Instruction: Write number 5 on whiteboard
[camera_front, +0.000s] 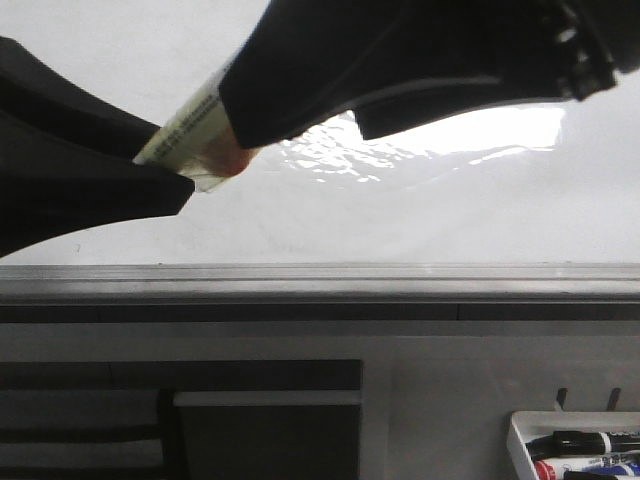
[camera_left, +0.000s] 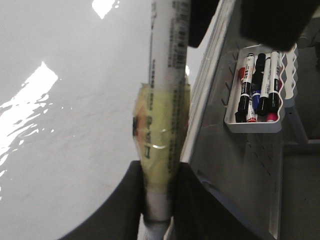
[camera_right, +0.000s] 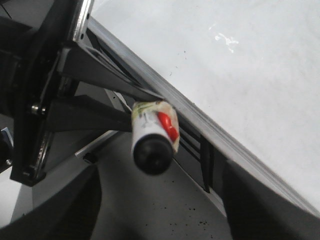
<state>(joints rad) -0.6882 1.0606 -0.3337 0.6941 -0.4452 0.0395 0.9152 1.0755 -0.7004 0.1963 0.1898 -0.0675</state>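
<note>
BEFORE THE FIRST STROKE: The left gripper (camera_left: 159, 200) is pinched tight on the lower barrel of a white marker (camera_left: 169, 60), which is wrapped in a band of yellowish tape (camera_left: 155, 130). It holds the marker well above the whiteboard (camera_front: 350, 220). The right gripper (camera_right: 160, 200) stands over the marker's dark far end with its fingers spread wide and not closing on anything.

The number 5 is nowhere on the board. Every stretch of white that shows is bare apart from glare, though the two arms hide part of it.

The step in hand looks like preparing the marker, most likely pulling its cap or passing it between arms. Which of the two cannot be told. The next move would call for the right gripper to close squarely on that end while the left keeps its grip. After that the tip has to meet the board lightly enough not to skid on the gloss.

By count there are one whiteboard, one grey rail (camera_front: 320, 272) along its near edge, two grippers and one held marker. One white tray (camera_left: 252, 127) hangs at the near right corner of the bench. It holds at least four spare markers (camera_left: 260, 80), but their overlap blurs the exact tally.
</note>
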